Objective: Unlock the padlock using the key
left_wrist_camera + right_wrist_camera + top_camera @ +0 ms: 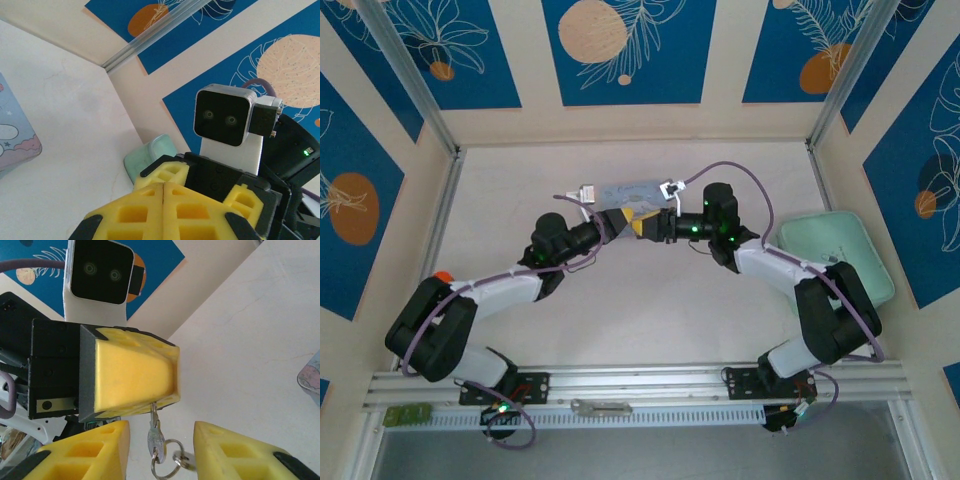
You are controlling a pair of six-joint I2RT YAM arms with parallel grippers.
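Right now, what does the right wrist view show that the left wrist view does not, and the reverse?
Right wrist view: the key, hanging from the shut left gripper between the fingers of the open right gripper. Left wrist view: the mint tray by the wall. Both: the two grippers facing each other, the white table, and part of the pale blue tin.

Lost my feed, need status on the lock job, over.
Left gripper shut, key hanging from it. Right gripper open around key. Tin nearby, not in between.
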